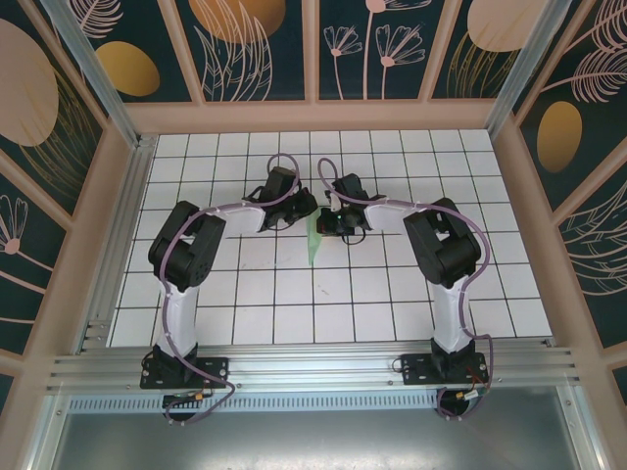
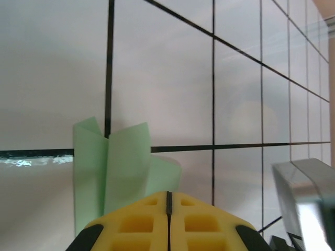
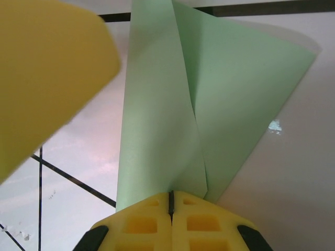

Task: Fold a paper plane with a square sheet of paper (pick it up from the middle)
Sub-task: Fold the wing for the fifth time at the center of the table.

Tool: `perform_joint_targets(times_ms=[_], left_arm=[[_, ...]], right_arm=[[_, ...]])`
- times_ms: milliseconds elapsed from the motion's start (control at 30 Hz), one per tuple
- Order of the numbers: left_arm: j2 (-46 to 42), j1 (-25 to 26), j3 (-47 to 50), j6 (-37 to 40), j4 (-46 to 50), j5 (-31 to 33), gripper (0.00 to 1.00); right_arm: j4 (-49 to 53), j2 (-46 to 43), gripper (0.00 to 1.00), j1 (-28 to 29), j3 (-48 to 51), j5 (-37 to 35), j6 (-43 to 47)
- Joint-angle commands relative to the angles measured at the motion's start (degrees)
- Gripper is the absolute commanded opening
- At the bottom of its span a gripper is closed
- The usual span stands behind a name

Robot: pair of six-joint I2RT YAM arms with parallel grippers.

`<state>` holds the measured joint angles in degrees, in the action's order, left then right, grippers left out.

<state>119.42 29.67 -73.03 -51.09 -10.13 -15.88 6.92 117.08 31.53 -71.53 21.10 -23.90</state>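
A: Where's the folded green paper [image 1: 314, 245]?
B: Mid-table [image 1: 392, 304], standing up btwn the two grippers.
A: R gripper [image 3: 171, 201]?
B: Jaws closed tight on the paper. Two layers fan out from the seam w/ a crease btwn them.
A: L gripper [image 2: 167, 201]?
B: Closed too, no gap. Paper sits right at its tips, layers upright. Can't tell if it's actually pinched.
A: Grippers far apart?
B: No, v. near. L's yellow finger [image 3: 47, 78] shows blurred in the R wrist view's corner.
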Motion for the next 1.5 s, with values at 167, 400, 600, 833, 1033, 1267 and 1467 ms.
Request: perform_joint_targets(times_ms=[167, 400, 600, 833, 1033, 1267, 1467], left_arm=[[3.77, -0.34, -3.53, 1.16, 4.54, -1.13, 0.09], [4.95, -0.29, -5.16, 2.91, 9.81, 5.07, 0.09], [5.29, -0.32, -6.07, 3.62, 12.65, 9.49, 0.09], [5.57, -0.53, -6.68, 3.75, 12.97, 10.06, 0.1], [7.4, -1.96, -11.4, 5.01, 15.06, 10.52, 0.11], [10.79, -3.46, -16.07, 6.61, 18.1, 12.42, 0.11], [8.03, -4.36, -18.29, 9.13, 19.39, 12.9, 0.11]], right_arm=[[4.46, 4.41, 0.0, 0.16, 1.69, -1.63, 0.7], [5.55, 5.16, 0.0, 0.16, 1.06, -2.2, 0.77], [7.03, 6.02, 0.0, 0.16, 0.76, -3.12, 0.79], [8.19, 6.5, 0.0, 0.14, 1.12, -4.04, 0.86], [8.83, 6.65, 0.0, 0.17, 1.63, -4.66, 1.02], [8.77, 6.87, 0.0, 0.15, 2.36, -4.71, 1.12], [8.78, 6.77, 0.0, 0.13, 2.1, -4.58, 1.09]])
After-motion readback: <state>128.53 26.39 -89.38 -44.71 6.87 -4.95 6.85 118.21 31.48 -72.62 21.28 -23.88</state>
